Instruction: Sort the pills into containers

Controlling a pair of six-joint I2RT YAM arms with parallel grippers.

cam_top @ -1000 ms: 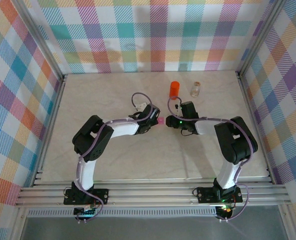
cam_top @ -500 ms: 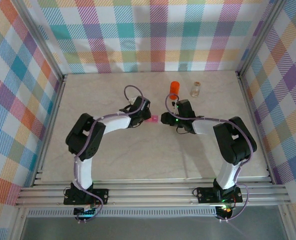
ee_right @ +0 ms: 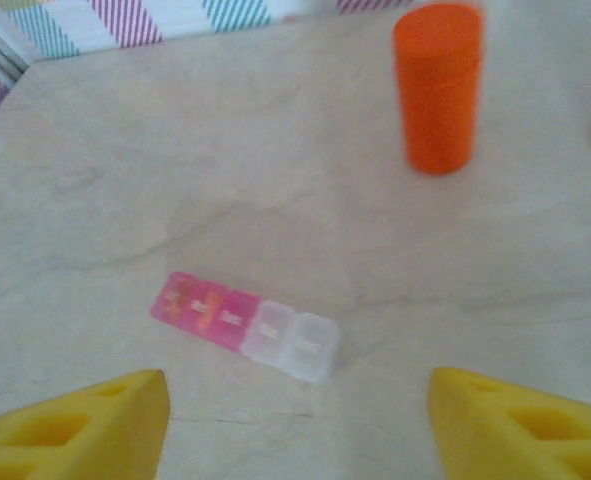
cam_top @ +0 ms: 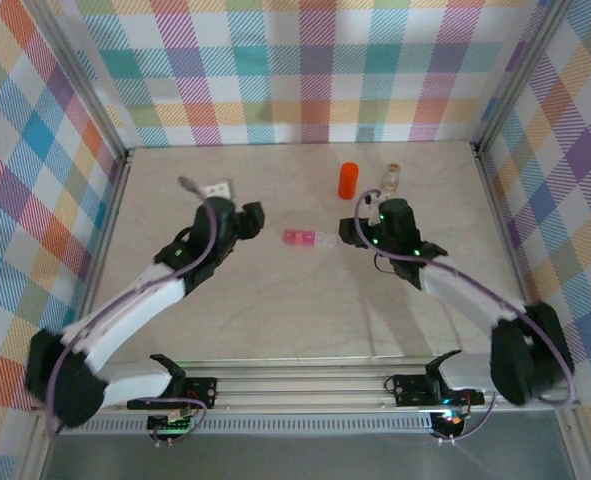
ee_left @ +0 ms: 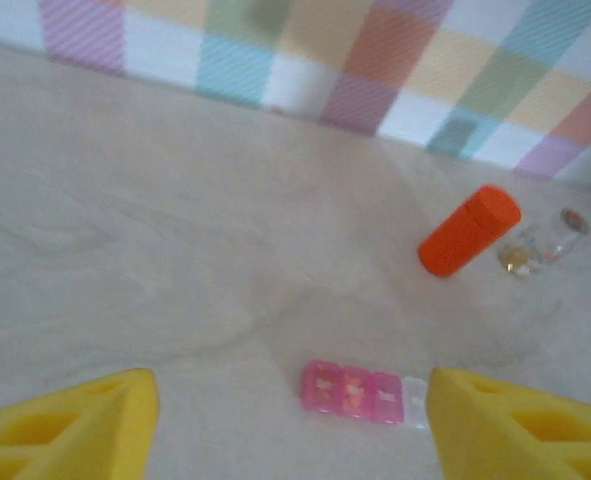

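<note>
Two grippers, left (ee_left: 293,430) and right (ee_right: 295,430), fingers spread wide, holding nothing. Between them, flat on the table (cam_top: 275,300), pill box (ee_right: 245,325): short strip, three pink cells, two clear. Beyond: orange bottle (ee_right: 437,85) upright, glass vial (cam_top: 391,178) beside it.

A: How is the light?
B: Bright, soft, from overhead; shadows around the orange bottle (cam_top: 348,180) are faint, without glare.
A: Sharpness?
B: The top view is crisp on the table, but the moving arms are blurred. Both wrist views are hazy: the bottle's outline smears, the glass vial (ee_left: 538,247) beside it blurs, and the pink pill box (ee_right: 243,325) in front of it is soft.
</note>
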